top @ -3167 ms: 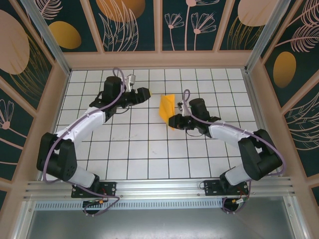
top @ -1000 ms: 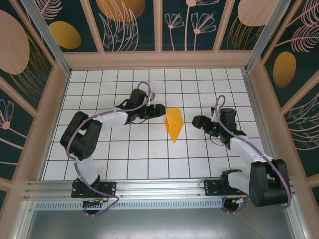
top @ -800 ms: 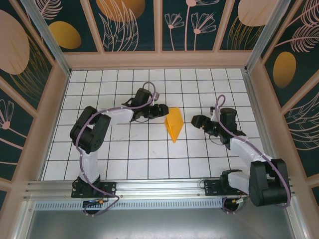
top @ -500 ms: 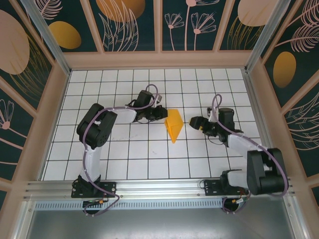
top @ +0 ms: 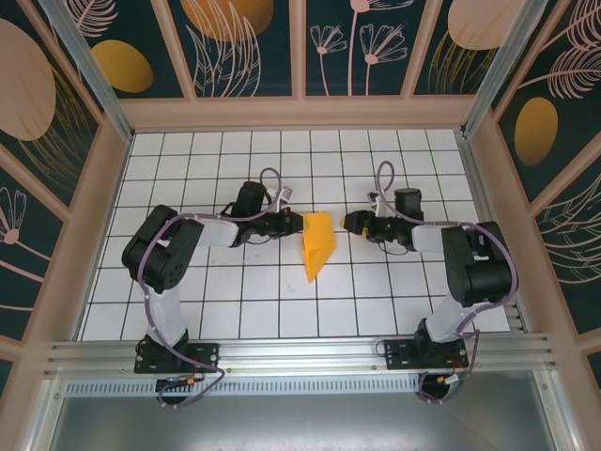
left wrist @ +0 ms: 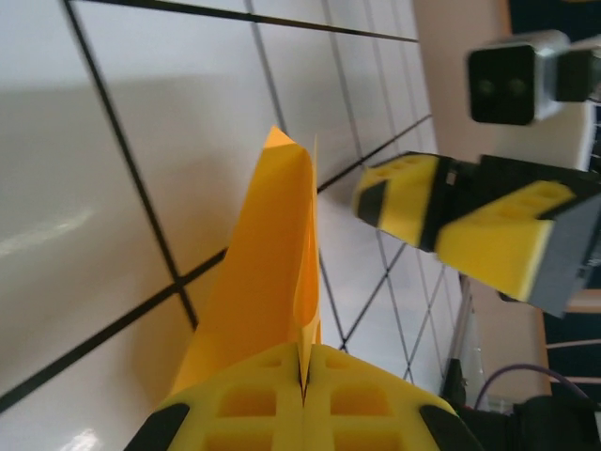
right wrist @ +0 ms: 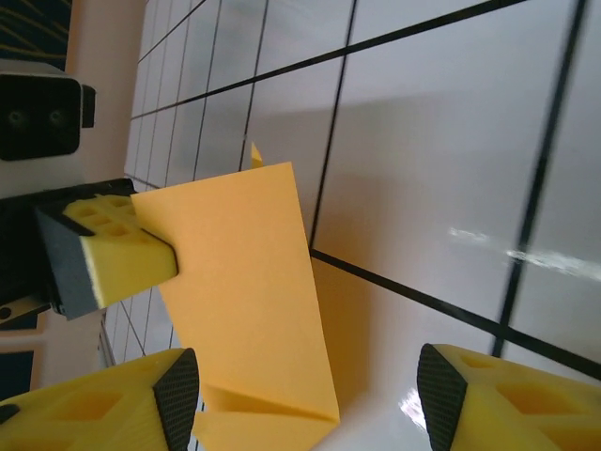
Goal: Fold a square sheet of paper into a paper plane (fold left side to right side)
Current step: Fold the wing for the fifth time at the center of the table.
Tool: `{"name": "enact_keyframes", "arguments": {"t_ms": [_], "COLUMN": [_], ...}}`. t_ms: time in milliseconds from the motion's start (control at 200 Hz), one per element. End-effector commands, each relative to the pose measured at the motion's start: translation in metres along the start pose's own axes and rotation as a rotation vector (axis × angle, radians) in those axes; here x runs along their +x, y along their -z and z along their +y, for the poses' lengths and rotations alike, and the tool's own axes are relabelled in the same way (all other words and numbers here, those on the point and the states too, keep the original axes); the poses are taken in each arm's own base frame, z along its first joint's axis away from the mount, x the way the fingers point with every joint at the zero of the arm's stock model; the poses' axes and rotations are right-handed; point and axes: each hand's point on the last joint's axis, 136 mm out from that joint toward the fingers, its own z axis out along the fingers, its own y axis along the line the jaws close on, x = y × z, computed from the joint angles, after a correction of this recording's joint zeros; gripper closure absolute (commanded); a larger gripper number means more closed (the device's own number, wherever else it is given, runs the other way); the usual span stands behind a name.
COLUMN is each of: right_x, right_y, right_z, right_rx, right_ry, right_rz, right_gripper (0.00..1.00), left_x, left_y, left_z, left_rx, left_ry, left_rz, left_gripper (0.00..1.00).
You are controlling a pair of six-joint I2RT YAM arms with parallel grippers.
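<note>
**Tiled desk, folded sheet pinched at its far corner**

White gridded desk [top: 235, 291] sits inside patterned walls [top: 244, 47], with bare tiles on every side of both arms. Near the centre is the square sheet of paper [top: 317, 246], orange-yellow and folded to a narrow pointed shape, tilted up off the tiles. The left gripper [top: 299, 223] is pressed together on its far corner. The right gripper [top: 349, 223] is spread and faces the sheet from just beside its other side.
</note>
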Motion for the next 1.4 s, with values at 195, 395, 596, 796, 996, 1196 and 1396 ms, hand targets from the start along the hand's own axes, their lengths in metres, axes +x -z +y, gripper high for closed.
{"name": "enact_keyframes", "arguments": {"t_ms": [195, 395, 596, 796, 996, 1196, 1396], "right_x": [0.008, 0.016, 0.017, 0.018, 0.013, 0.012, 0.003], "right_y": [-0.028, -0.036, -0.035, -0.032, -0.025, -0.021, -0.011], "right_z": [0.025, 0.023, 0.024, 0.022, 0.025, 0.034, 0.047], "right_rx": [-0.148, -0.167, -0.156, -0.110, -0.027, 0.031, 0.117], "right_ry": [0.070, 0.047, 0.049, 0.030, -0.001, -0.082, -0.138], "right_rz": [0.078, 0.105, 0.112, 0.114, 0.117, 0.134, 0.092], "right_gripper": [0.35, 0.42, 0.62, 0.91, 0.98, 0.98, 0.99], "left_x": [-0.005, -0.003, -0.004, -0.014, -0.037, -0.037, 0.011], "left_y": [0.016, 0.018, 0.015, 0.025, 0.064, 0.104, 0.092], "left_z": [-0.027, -0.026, -0.010, 0.006, 0.008, -0.021, -0.047], "left_rx": [0.132, 0.142, 0.091, -0.039, -0.310, -0.444, -0.433], "left_ry": [-0.095, -0.089, -0.069, -0.083, -0.180, -0.291, -0.337], "left_rz": [-0.019, -0.017, -0.025, -0.069, -0.169, -0.221, -0.128], "left_gripper": [1.00, 1.00, 1.00, 0.82, 0.45, 0.41, 0.40]}}
